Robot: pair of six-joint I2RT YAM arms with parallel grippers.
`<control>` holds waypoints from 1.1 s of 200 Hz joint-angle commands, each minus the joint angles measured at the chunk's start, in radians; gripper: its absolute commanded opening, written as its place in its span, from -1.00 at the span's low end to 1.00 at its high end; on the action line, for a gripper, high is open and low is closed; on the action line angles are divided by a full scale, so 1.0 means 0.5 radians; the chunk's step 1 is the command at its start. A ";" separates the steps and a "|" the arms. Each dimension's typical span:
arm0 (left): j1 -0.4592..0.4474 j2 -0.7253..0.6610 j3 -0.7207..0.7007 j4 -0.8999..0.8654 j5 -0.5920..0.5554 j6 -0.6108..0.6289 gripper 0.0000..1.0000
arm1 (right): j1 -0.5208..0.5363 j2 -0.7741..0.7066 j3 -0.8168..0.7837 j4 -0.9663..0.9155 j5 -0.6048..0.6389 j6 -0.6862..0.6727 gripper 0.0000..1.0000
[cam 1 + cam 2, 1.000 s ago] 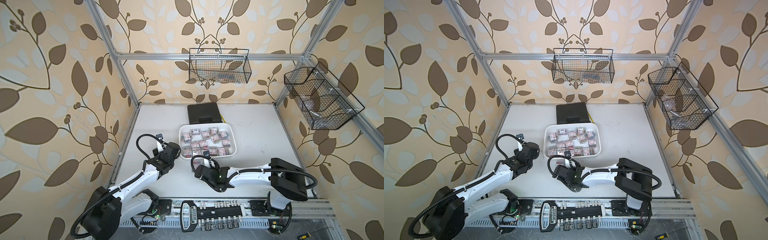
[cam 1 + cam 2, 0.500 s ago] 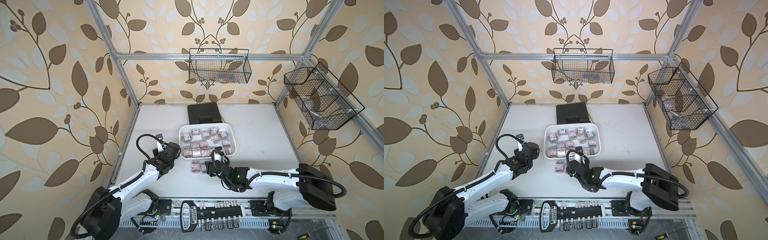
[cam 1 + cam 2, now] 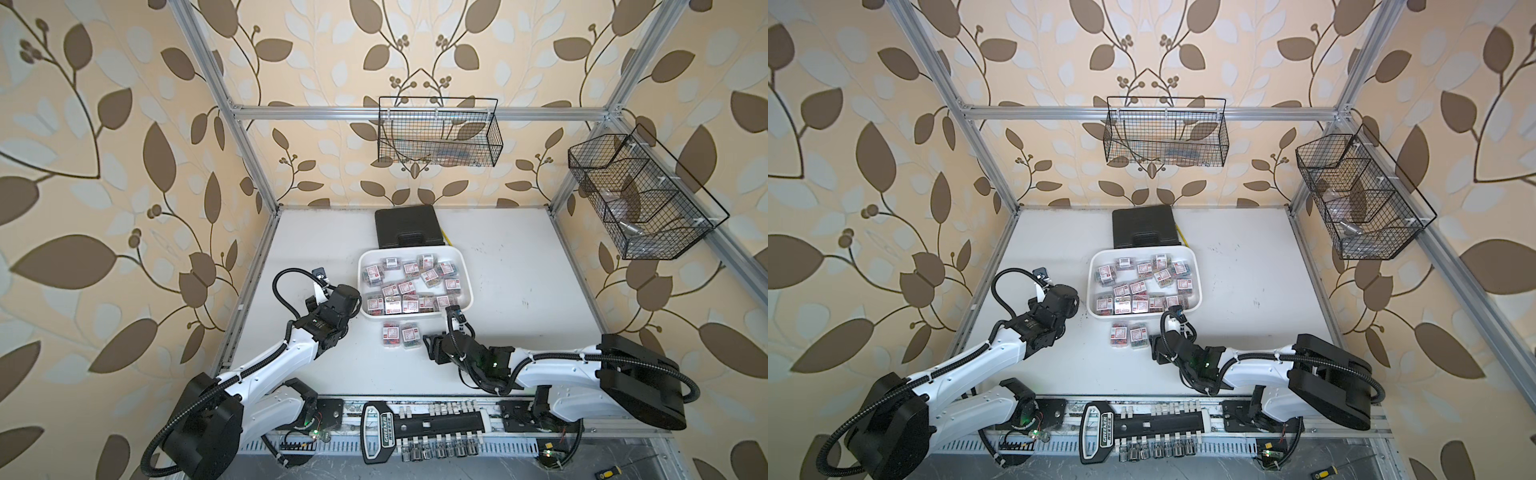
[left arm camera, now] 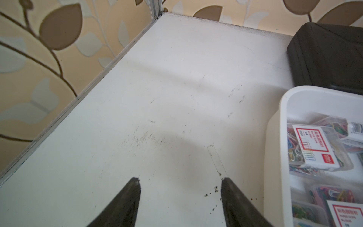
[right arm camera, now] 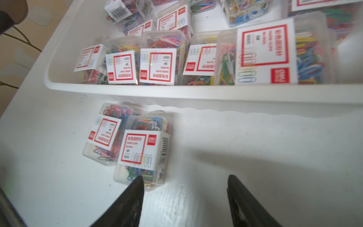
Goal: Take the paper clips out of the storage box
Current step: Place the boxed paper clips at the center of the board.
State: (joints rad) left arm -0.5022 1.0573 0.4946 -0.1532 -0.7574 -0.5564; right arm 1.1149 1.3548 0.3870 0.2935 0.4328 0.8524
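Note:
The storage box [image 3: 468,274] [image 3: 1196,274], a shallow white tray, sits mid-table with several clear boxes of paper clips [image 3: 409,286] [image 5: 158,65] inside. Two more paper clip boxes [image 3: 391,333] [image 3: 409,336] [image 3: 1128,336] lie side by side on the table just in front of it. My right gripper [image 3: 434,347] [image 5: 185,176] hovers open and empty just right of them; in the right wrist view one fingertip [image 5: 137,188] overlaps the nearer box's [image 5: 142,149] corner. My left gripper [image 3: 351,305] [image 4: 180,179] is open over bare table beside the tray's left wall [image 4: 275,149].
A black hard case [image 3: 407,226] lies behind the tray, with a yellow item [image 3: 446,239] at its right. Black wire baskets hang on the back wall [image 3: 438,133] and on the right frame [image 3: 640,199]. A socket rack [image 3: 419,424] lines the front edge.
My right gripper has opened, leaving a second paper clip box on the table beside the first, and drawn away to the right. The left arm has stayed still.

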 commanded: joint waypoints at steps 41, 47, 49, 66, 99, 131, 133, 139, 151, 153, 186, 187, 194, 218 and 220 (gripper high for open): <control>0.016 0.012 0.054 0.009 -0.007 -0.012 0.33 | 0.083 0.273 -0.013 0.435 -0.031 0.130 0.28; 0.017 0.012 0.055 0.009 -0.010 -0.012 0.33 | 0.084 0.291 -0.011 0.463 -0.031 0.134 0.25; 0.014 0.012 0.055 0.009 -0.010 -0.011 0.33 | 0.084 0.295 -0.010 0.478 -0.029 0.133 0.25; 0.015 0.012 0.054 0.006 -0.010 -0.015 0.34 | 0.087 0.342 0.003 0.563 -0.024 0.132 0.24; 0.014 0.015 0.057 0.006 -0.012 -0.015 0.34 | 0.099 0.457 0.084 0.655 -0.037 0.113 0.23; 0.014 0.018 0.057 0.006 -0.015 -0.016 0.33 | 0.105 0.575 0.188 0.696 -0.064 0.082 0.22; 0.014 0.016 0.059 0.006 -0.014 -0.015 0.33 | 0.105 0.578 0.194 0.699 -0.063 0.081 0.21; 0.015 0.015 0.058 0.006 -0.015 -0.016 0.33 | 0.108 0.591 0.209 0.704 -0.061 0.070 0.22; 0.015 0.013 0.056 0.006 -0.013 -0.016 0.33 | 0.111 0.594 0.235 0.707 -0.054 0.058 0.22; 0.015 0.012 0.054 0.006 -0.013 -0.014 0.33 | 0.113 0.594 0.237 0.707 -0.053 0.057 0.22; 0.014 0.012 0.054 0.006 -0.013 -0.015 0.33 | 0.114 0.540 0.257 0.707 -0.023 0.020 0.23; 0.015 0.012 0.054 0.006 -0.015 -0.014 0.33 | 0.114 0.536 0.257 0.704 -0.021 0.019 0.23; 0.015 0.012 0.054 0.007 -0.016 -0.013 0.33 | 0.116 0.512 0.254 0.691 -0.011 0.013 0.24; 0.014 0.009 0.052 0.009 -0.010 -0.015 0.33 | 0.114 0.380 0.216 0.611 0.053 0.009 0.28; 0.014 0.009 0.051 0.009 -0.010 -0.014 0.34 | 0.114 0.370 0.210 0.604 0.060 0.010 0.28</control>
State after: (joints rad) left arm -0.5022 1.0630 0.4950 -0.1532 -0.7475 -0.5564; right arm 1.1652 1.6142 0.5011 0.6205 0.4149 0.8658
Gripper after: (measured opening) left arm 0.667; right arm 0.631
